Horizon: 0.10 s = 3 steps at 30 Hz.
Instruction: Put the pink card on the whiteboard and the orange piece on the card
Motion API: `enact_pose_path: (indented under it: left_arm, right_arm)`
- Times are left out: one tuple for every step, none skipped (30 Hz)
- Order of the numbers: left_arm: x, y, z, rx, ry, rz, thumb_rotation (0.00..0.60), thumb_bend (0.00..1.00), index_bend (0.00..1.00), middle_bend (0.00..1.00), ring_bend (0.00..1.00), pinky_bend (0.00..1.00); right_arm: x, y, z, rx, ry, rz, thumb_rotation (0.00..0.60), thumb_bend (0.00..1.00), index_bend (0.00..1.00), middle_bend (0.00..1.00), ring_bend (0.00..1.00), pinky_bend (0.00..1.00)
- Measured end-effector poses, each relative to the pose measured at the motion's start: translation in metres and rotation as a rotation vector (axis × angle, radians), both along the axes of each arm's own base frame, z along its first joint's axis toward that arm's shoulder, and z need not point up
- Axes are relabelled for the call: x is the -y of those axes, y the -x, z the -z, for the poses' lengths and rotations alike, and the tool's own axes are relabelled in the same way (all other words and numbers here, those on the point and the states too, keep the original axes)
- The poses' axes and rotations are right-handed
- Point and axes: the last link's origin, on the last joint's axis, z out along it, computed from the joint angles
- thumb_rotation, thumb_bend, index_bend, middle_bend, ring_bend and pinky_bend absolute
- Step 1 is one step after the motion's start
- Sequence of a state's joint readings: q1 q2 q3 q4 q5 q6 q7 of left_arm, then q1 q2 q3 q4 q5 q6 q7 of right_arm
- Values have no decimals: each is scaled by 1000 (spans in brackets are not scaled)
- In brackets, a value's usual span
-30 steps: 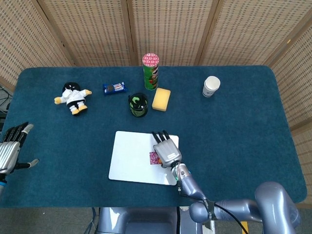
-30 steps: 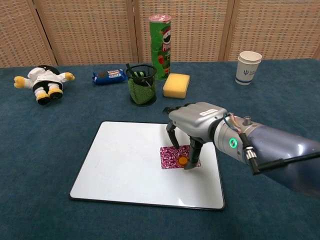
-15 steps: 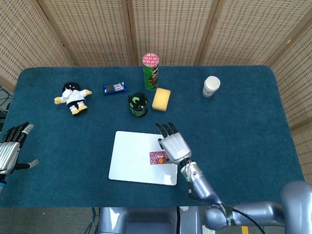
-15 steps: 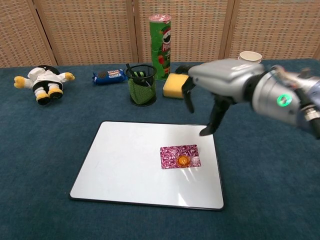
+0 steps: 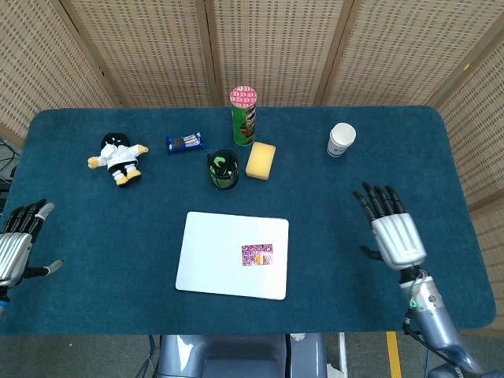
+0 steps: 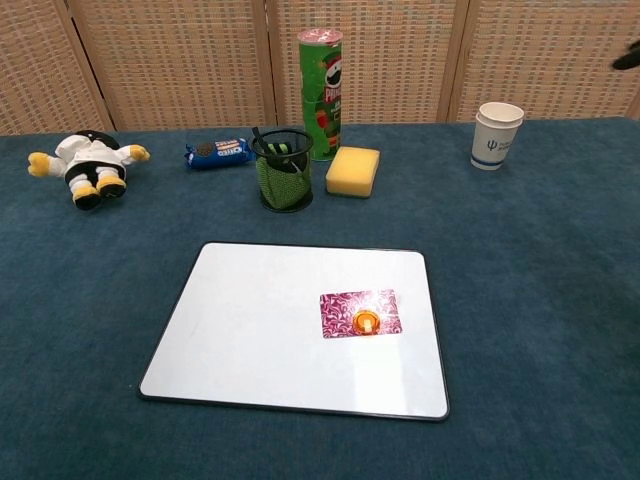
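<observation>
Blue felt covers the table (image 5: pixel 94 260), and at its far left edge the left hand (image 5: pixel 17 246) hangs with fingers spread and nothing in it, well clear of the work, which suggests it has no part in this job. Further right, a plush toy (image 6: pixel 88 163), a snack bar (image 6: pixel 216 152), a mesh pen cup (image 6: pixel 281 180), a chip can (image 6: pixel 320 93) and a yellow sponge (image 6: pixel 353 170) line the back, out of the way. Nearer the front lies the whiteboard (image 6: pixel 250 320), flat on the felt. The pink card (image 6: pixel 360 313) rests on its right half, and the orange piece (image 6: pixel 367 321) sits on the card, so the task looks finished. A paper cup (image 6: pixel 497 135) stands at the back right. The right hand (image 5: pixel 396 234) is over bare felt, well apart from the board, fingers splayed and empty, as suits a finished placement.
</observation>
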<state>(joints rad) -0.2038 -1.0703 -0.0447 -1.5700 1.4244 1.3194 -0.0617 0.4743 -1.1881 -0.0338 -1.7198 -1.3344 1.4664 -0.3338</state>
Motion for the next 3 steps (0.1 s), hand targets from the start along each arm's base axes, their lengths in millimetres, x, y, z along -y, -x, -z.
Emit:
enact_pose_path:
  left_arm:
    - [1, 0, 0, -9, -10, 2, 600, 0, 0, 0, 0, 0]
    - [1, 0, 0, -17, -20, 4, 600, 0, 0, 0, 0, 0]
    - [2, 0, 0, -23, -29, 5, 600, 0, 0, 0, 0, 0]
  right_arm:
    - [-6, 11, -5, -13, 24, 8, 600, 0, 0, 0, 0, 0]
    - [-14, 24, -10, -19, 51, 21, 600, 0, 0, 0, 0, 0]
    - [-20, 32, -14, -18, 69, 30, 600, 0, 0, 0, 0, 0]
